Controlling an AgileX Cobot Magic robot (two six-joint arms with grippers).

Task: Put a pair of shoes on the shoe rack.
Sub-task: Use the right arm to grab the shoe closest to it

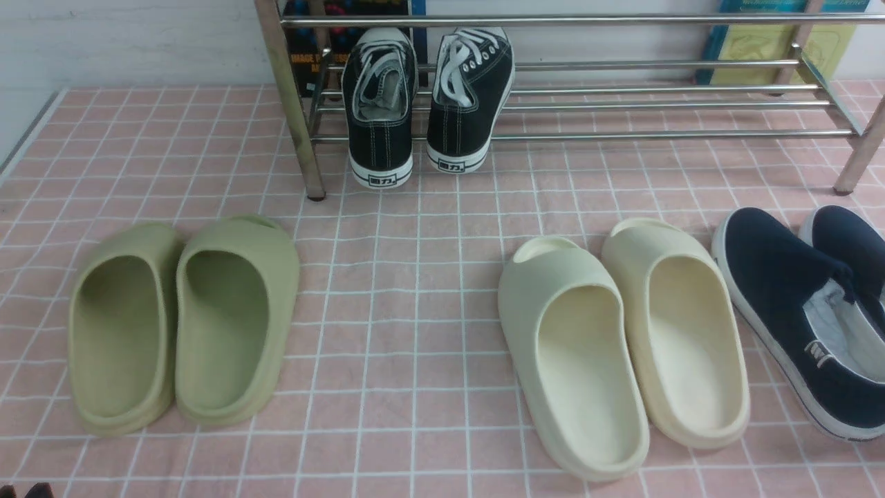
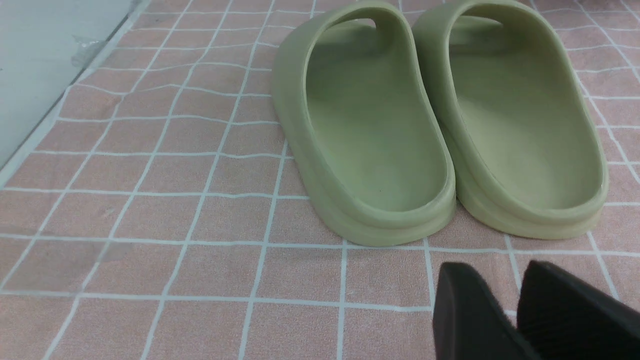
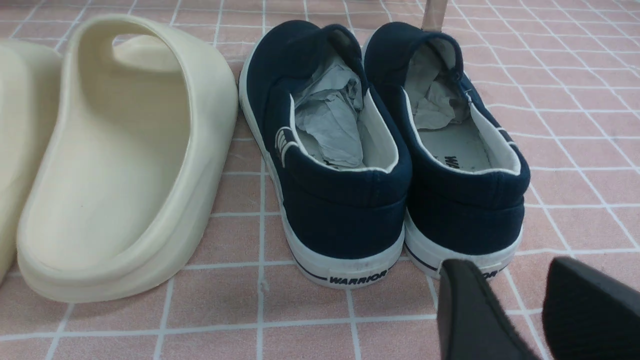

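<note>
The two navy slip-on shoes stand side by side on the pink tiled cloth at the far right, toes toward the chrome shoe rack at the back. In the right wrist view the left shoe and the right shoe show their heels, with crumpled grey paper inside. My right gripper is open and empty, just behind the right shoe's heel. My left gripper is narrowly open and empty, low over the cloth on the near side of the green slides.
Black lace-up sneakers sit on the rack's left end. Green slides lie front left. Cream slides lie right beside the navy shoes, also in the right wrist view. The cloth's edge runs along the left.
</note>
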